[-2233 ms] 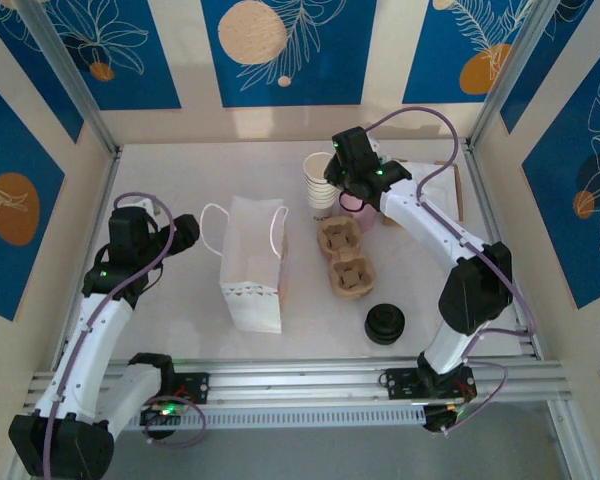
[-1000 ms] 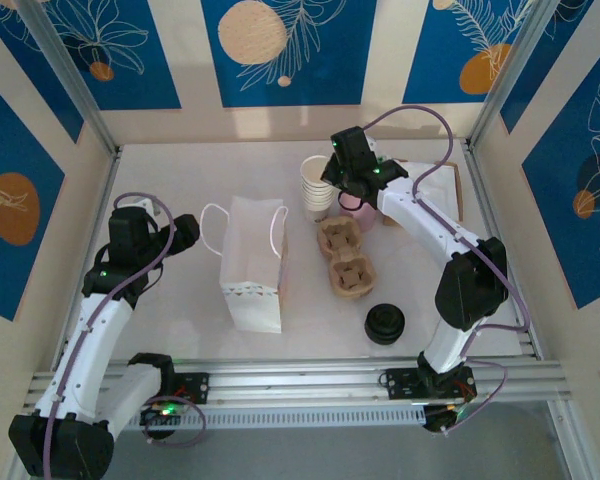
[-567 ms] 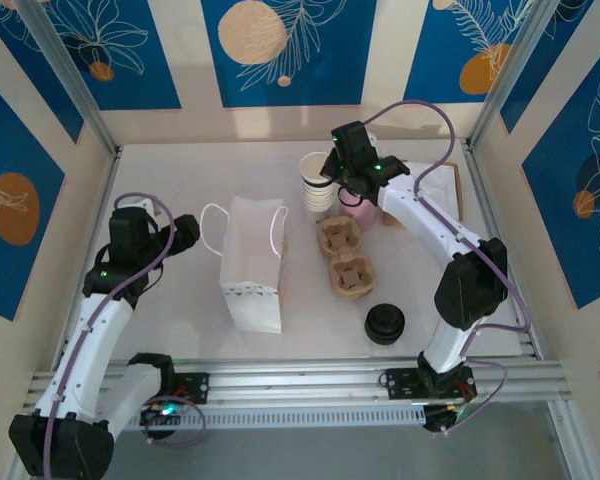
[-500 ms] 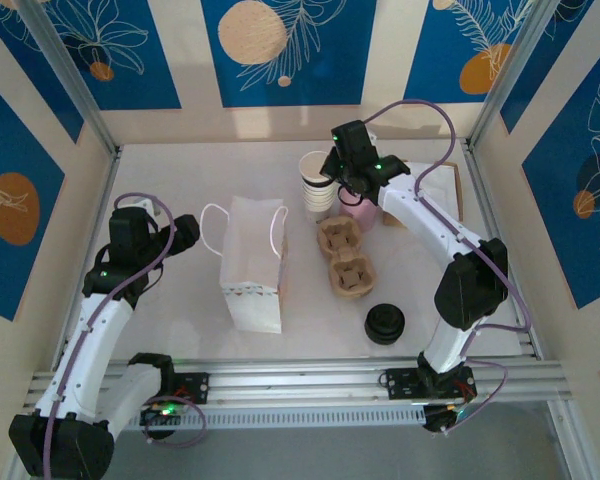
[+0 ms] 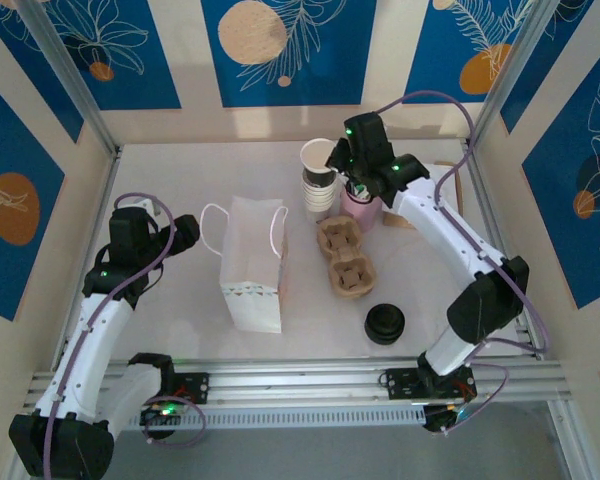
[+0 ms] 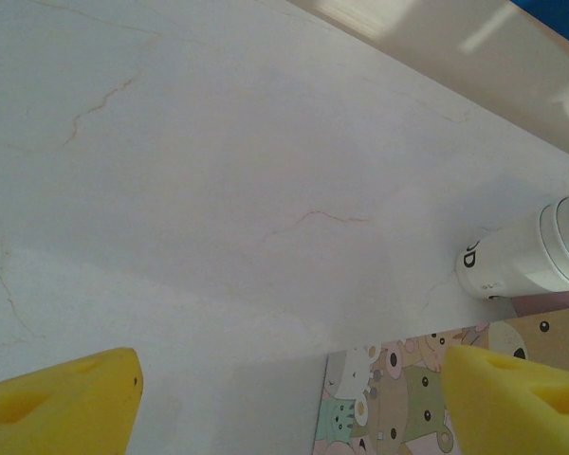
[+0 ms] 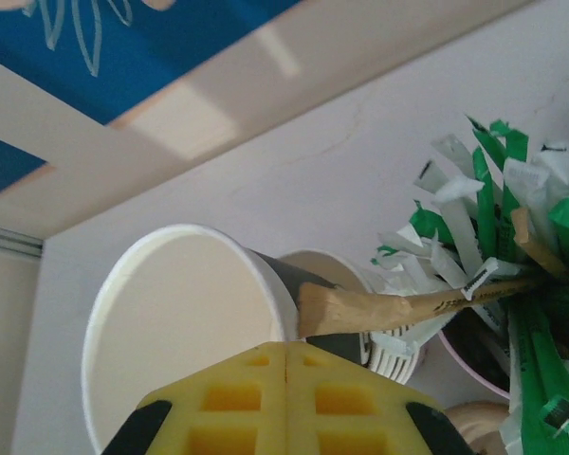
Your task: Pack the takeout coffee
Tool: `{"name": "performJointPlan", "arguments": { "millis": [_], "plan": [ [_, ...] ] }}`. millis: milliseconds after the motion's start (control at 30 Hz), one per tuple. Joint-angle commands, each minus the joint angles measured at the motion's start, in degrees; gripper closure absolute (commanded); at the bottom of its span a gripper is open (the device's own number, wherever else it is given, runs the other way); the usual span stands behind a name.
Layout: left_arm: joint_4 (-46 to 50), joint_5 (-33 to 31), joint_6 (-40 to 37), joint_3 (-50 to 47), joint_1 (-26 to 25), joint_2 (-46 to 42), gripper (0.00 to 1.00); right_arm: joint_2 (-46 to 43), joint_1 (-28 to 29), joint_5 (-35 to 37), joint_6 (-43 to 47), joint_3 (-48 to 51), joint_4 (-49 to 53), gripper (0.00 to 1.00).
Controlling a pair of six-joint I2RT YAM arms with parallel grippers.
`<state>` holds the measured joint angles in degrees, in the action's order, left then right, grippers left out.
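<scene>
My right gripper (image 5: 338,166) (image 7: 286,358) is shut on the rim of a white paper cup (image 5: 317,155) (image 7: 185,318), held just above the stack of cups (image 5: 318,197) (image 7: 379,327) at the back of the table. A brown stir stick (image 7: 412,303) leans against the lifted cup. The white paper bag (image 5: 252,262) (image 6: 408,393) stands upright mid-table. A brown cup carrier (image 5: 345,256) sits to its right. My left gripper (image 5: 185,232) (image 6: 289,403) hovers open left of the bag, its yellow fingers (image 6: 62,412) wide apart and empty.
A pink cup (image 5: 360,207) stuffed with green and white packets (image 7: 512,218) stands right of the stack. Black lids (image 5: 384,324) are stacked near the front. Walls close in the table on three sides.
My right gripper has risen, lifting the top cup off the stack. The left arm has stayed still.
</scene>
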<state>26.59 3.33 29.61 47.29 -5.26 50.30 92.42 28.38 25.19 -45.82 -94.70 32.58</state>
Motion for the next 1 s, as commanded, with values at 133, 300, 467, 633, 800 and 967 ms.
{"name": "performJointPlan", "arguments": {
  "millis": [133,300,467,633,800,967],
  "plan": [
    [-0.7,-1.1,-0.1,-0.6,0.8,-0.7,0.18,-4.9,0.6,-4.2,2.6,-2.0,-1.6,1.00],
    [-0.7,-1.4,-0.3,-0.7,0.8,-0.6,0.18,-7.5,1.5,-6.5,4.0,-2.1,-1.8,1.00],
    [-0.7,-1.6,-0.2,-0.6,0.8,-0.7,0.18,-10.7,3.0,-6.9,4.6,-1.1,-1.9,1.00],
    [-0.7,-1.7,-0.2,-0.6,0.8,-0.6,0.18,-13.9,3.7,-7.1,4.5,0.1,-2.3,1.00],
    [-0.6,-2.0,-0.3,-0.6,0.8,-0.9,0.18,-18.1,5.9,-6.4,4.9,1.9,-0.6,1.00],
    [-0.5,-2.5,-0.3,-0.5,0.8,-0.9,0.18,-23.9,10.3,-2.9,5.4,6.4,2.7,1.00]
  ]
}}
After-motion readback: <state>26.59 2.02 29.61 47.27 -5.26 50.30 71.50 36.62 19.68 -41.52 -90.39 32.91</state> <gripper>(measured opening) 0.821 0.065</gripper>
